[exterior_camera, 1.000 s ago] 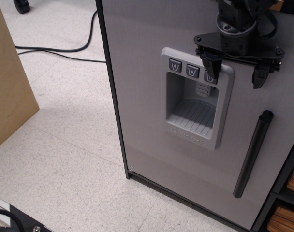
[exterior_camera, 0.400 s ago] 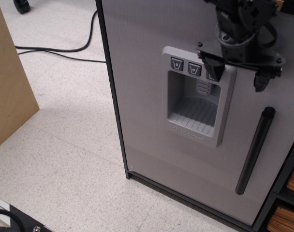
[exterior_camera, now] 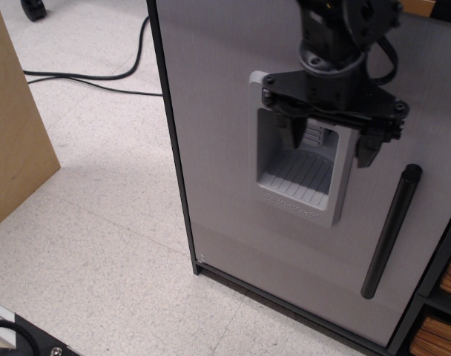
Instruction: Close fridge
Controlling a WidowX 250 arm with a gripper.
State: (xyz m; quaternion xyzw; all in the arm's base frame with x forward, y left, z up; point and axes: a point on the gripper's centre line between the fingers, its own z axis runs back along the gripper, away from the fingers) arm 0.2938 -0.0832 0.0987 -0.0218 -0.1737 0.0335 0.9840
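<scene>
Fridge (exterior_camera: 218, 148) stands on speckled floor (exterior_camera: 99, 245), grey door facing camera, black bar handle (exterior_camera: 390, 231) at right. Hand (exterior_camera: 326, 141) hovers over dispenser recess (exterior_camera: 300, 174), fingers spread wide, gripping nothing. Black cable (exterior_camera: 84, 76) beyond.

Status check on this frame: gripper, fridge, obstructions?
Gripper open, over dispenser recess. Fridge door looks nearly shut, handle untouched. Nothing in the way.
</scene>
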